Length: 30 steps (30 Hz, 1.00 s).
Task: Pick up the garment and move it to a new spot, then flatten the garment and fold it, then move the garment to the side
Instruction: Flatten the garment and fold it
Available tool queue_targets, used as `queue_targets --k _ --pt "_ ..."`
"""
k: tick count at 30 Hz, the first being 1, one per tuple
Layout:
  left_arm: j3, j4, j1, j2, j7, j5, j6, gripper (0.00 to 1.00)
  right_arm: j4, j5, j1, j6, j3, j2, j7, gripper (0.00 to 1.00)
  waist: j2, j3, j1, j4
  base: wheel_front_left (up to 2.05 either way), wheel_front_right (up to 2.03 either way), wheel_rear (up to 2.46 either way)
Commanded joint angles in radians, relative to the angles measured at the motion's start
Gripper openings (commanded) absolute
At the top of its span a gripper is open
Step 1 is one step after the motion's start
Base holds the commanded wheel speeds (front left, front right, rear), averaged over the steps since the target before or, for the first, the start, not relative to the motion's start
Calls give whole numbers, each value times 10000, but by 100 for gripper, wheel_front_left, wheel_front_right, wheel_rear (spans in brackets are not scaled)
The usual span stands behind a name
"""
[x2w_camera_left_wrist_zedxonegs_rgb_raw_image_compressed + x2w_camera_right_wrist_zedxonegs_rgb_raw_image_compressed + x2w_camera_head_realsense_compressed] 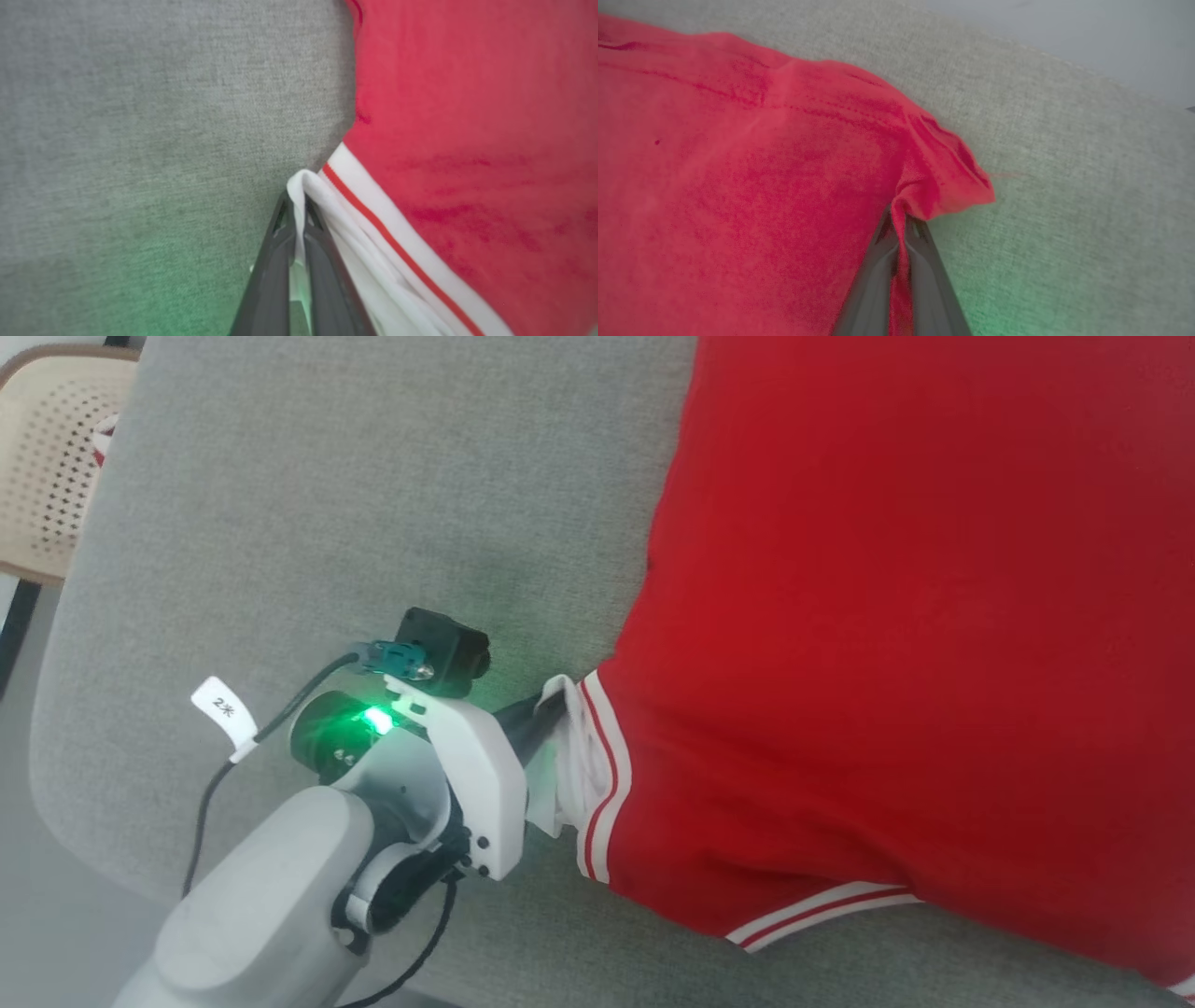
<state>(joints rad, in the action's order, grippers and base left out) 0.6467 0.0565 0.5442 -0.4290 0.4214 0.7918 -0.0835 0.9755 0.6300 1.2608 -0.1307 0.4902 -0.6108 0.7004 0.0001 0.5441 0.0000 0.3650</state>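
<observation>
Grey upholstery (373, 504) carried the garment (887, 616), a red shirt spread plain side up across the right part of the seat and reaching toward its near edge. The left gripper (295, 205) sat at the shirt's left side, its dark fingers pinched together on a fold of the white sleeve (322, 200), just beside the red-and-white striped trim (373, 221). The right gripper (901, 219) was likewise clamped tight, on a bunched red corner at the shirt's edge. A small white tag (224, 709) beside the left arm (271, 896) read "2米".
</observation>
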Motion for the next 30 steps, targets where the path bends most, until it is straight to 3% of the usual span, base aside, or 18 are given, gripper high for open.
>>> queue_targets --k 1,8,17,24,30 --pt "-79 322 -106 -190 -34 18 -100 0 372 135 -1087 0 342 66 332 0 -1 -198 0 -214 0 0 0" --pt "-367 464 -409 -533 -120 140 -273 0 -992 771 -1650 -5 1105 100 434 0 -1 -819 0 -936 0 0 0" --pt "-669 455 -791 -1084 -104 288 -477 0 -4521 2266 -3414 -2 2023 -974 110 0 -1 -1804 0 -2041 0 0 0" --pt "-890 299 -1220 -1528 -22 472 -652 0 -6710 2971 -5599 0 1549 -1690 -92 0 -1 -2379 0 -2786 0 0 0" --pt "-1018 32 -1535 -1827 43 509 -831 0 -8147 3066 -7822 0 582 -1891 106 0 -1 -2648 0 -3189 0 0 0"
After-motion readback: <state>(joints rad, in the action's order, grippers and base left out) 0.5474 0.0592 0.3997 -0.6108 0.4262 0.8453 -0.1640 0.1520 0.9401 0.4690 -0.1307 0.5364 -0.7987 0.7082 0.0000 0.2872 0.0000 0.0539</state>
